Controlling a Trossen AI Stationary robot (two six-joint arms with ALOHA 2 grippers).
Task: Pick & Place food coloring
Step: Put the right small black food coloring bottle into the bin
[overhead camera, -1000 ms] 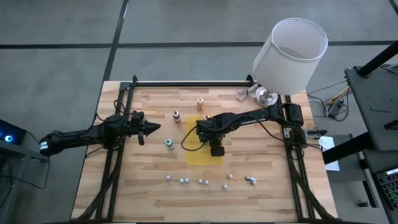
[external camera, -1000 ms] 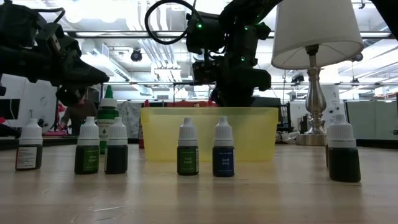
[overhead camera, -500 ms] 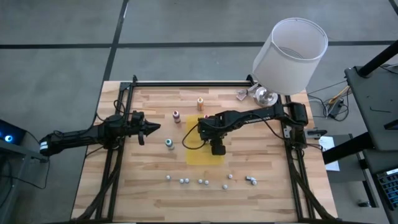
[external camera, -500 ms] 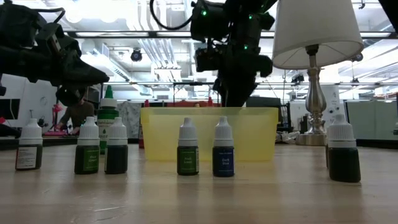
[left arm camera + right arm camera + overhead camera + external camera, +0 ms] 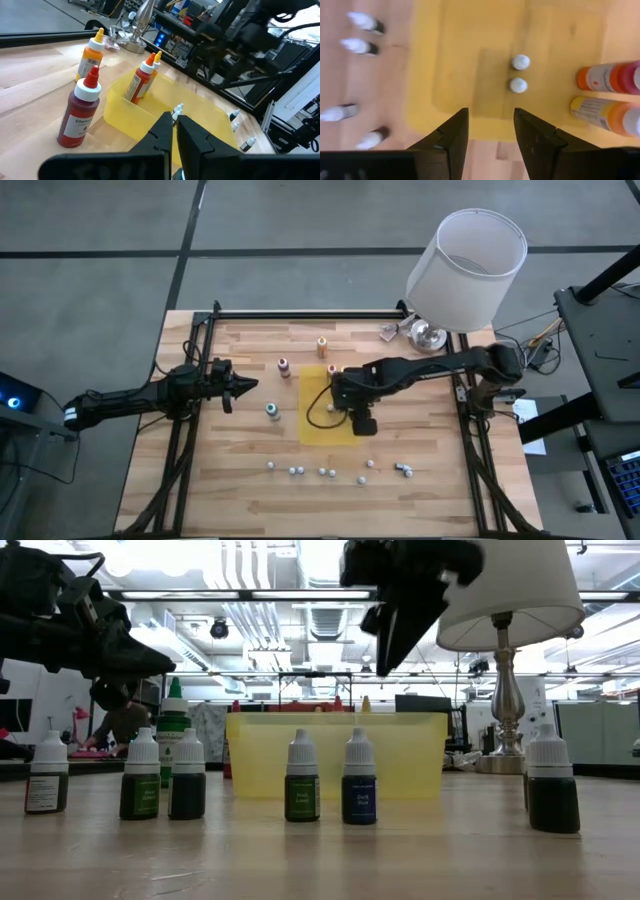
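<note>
Food coloring bottles stand upright on their bases. The orange one (image 5: 322, 346), the dark red one (image 5: 283, 366) and the teal-green one (image 5: 272, 411) are on the table. A pinkish red one (image 5: 610, 77) and a yellow one (image 5: 600, 111) stand inside the yellow tray (image 5: 318, 427). Two tiny white-capped bottles (image 5: 520, 73) also stand in the tray. My right gripper (image 5: 491, 114) is open and empty, raised above the tray's near right part (image 5: 363, 423). My left gripper (image 5: 250, 386) is shut and empty, hovering left of the teal-green bottle.
A row of tiny white-capped dropper bottles (image 5: 325, 472) stands along the table's near edge, in front of the tray in the low view (image 5: 302, 778). A lamp with a white shade (image 5: 467, 265) stands at the far right corner. Bare wood lies between tray and left arm.
My right gripper has risen out of the yellow tray, from low between its walls to well above its rim, and has gone a little toward the table's right edge. The bottles have stayed where they were.
</note>
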